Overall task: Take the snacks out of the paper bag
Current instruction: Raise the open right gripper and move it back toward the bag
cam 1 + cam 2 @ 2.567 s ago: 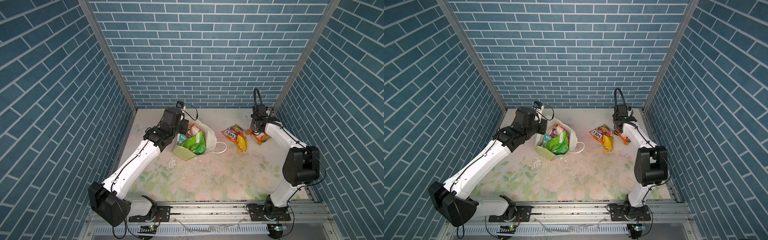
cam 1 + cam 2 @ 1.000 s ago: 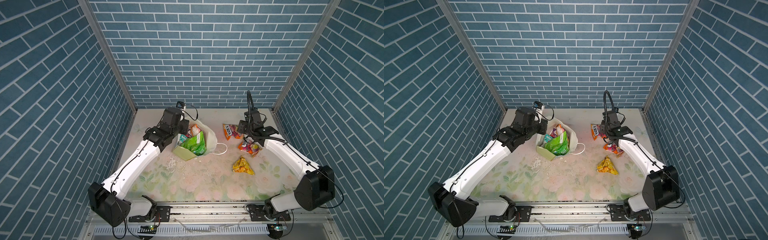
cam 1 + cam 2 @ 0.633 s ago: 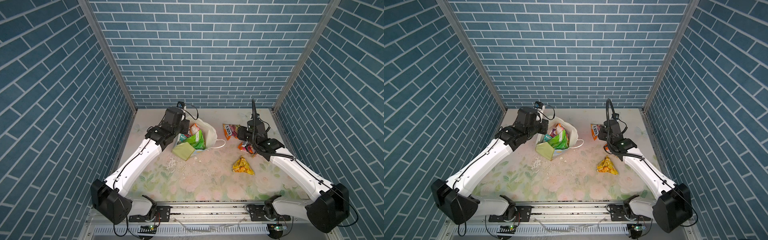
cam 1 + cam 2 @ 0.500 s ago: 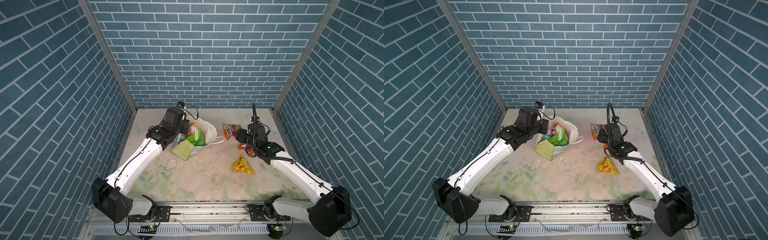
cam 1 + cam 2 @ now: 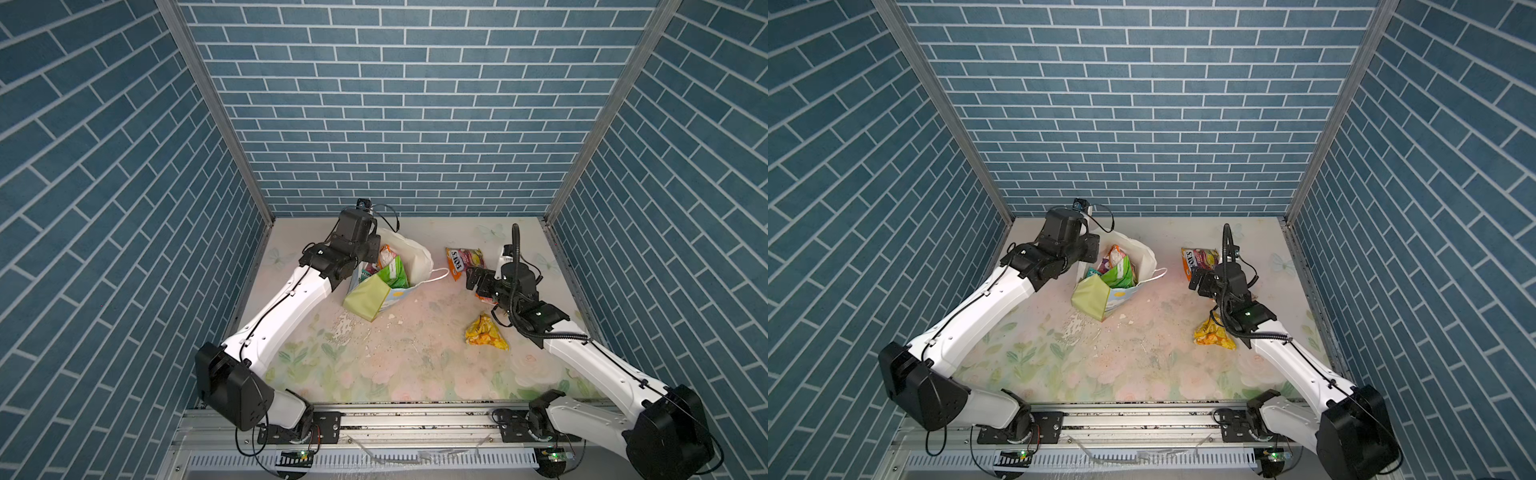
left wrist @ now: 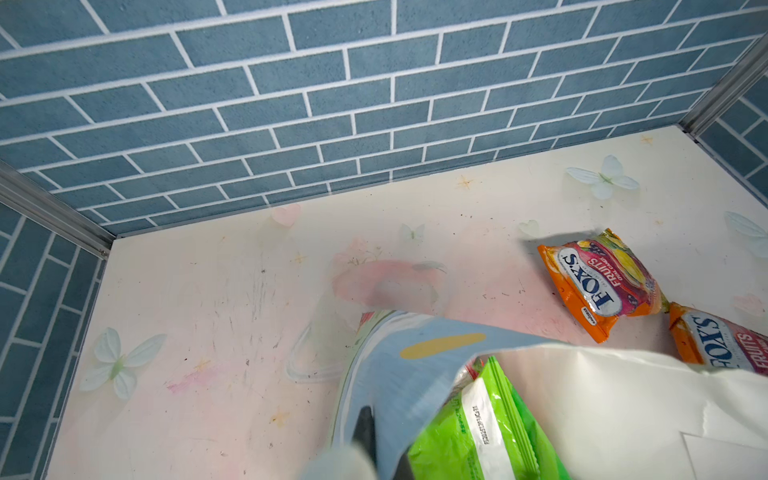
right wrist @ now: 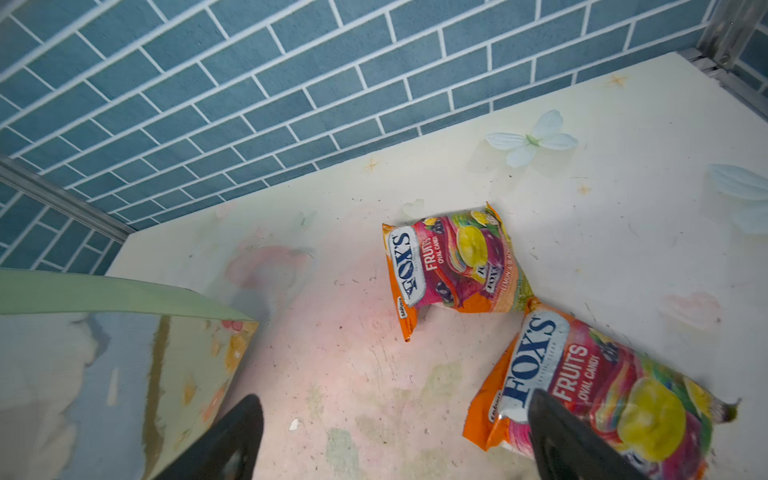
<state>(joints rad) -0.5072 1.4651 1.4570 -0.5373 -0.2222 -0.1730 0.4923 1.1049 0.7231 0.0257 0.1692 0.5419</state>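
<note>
In both top views the paper bag (image 5: 365, 296) leans on the table (image 5: 399, 357) left of centre. Its mouth is tipped open, and a green packet (image 5: 395, 272) and other wrappers show inside. The left gripper (image 5: 371, 253) sits at the bag's rim, its jaws hidden under the wrist. Right of centre the right gripper (image 5: 478, 281) points toward the bag with its jaws spread, well apart from the bag. The far FOX'S packet (image 5: 463, 261) lies just beyond this gripper and the near FOX'S packet (image 5: 484, 296) is partly under it. A yellow-orange packet (image 5: 484, 336) rests beside the right forearm (neither wrist view catches this one).

The left wrist view settles the left grip. A dark finger (image 6: 365, 419) presses on the bag's blue painted wall, so the gripper is clamped on the rim. The green packet lies against the white interior right beside the finger. Both FOX'S packets lie out on the table past the bag's edge.

In the right wrist view the two fingers (image 7: 232, 440) stand wide apart. The near FOX'S packet is partly behind one finger, corner to corner with the far one. The bag's painted face and pale green side lie off toward the opposite finger, and its contents are out of sight here.
</note>
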